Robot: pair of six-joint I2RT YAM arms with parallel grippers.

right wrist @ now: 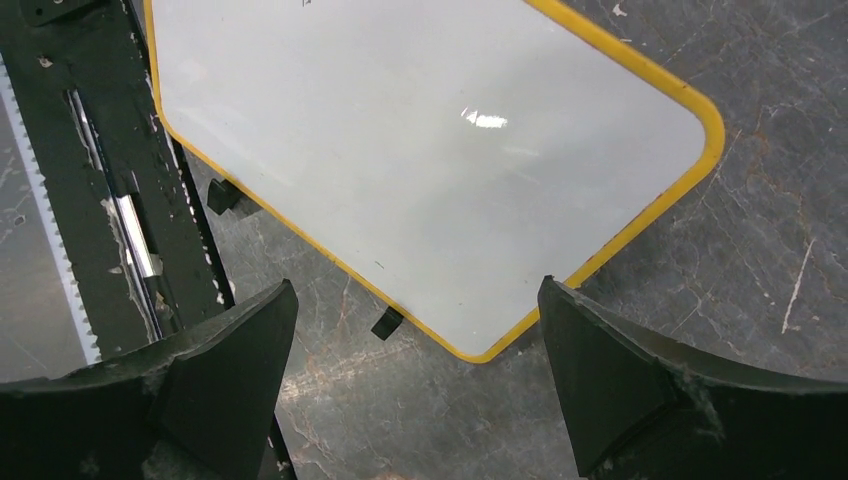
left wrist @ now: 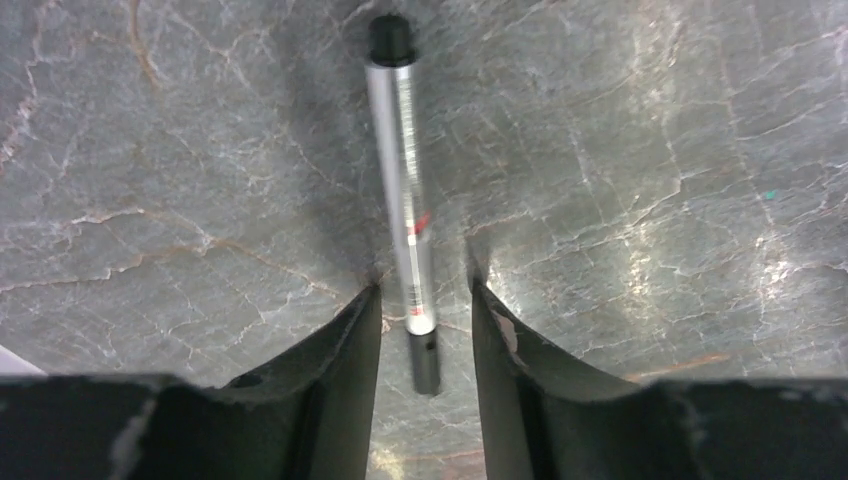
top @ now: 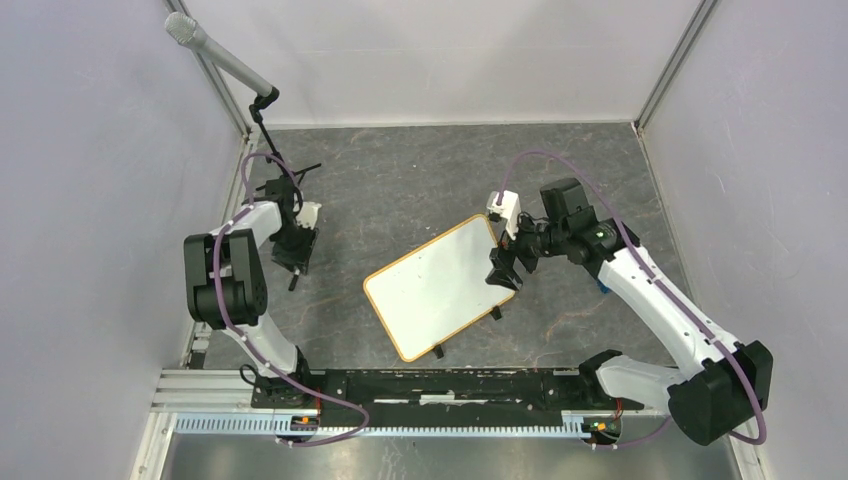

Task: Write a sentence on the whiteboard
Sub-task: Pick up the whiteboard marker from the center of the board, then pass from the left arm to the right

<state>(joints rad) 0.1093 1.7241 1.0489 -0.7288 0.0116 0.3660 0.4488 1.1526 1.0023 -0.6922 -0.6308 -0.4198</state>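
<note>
The whiteboard (top: 440,285) lies flat and turned diagonally in the middle of the grey marbled worktop (top: 400,170), its two black clip feet (right wrist: 222,195) along one long edge. The right hand (right wrist: 415,288) hangs over the board's right side near a rounded corner, fingers spread wide and released. Well apart at the left, the left hand (left wrist: 422,285) is partly open and closing, its fingers flanking a silver marker (left wrist: 405,180) lying on the worktop without pinching it.
</note>
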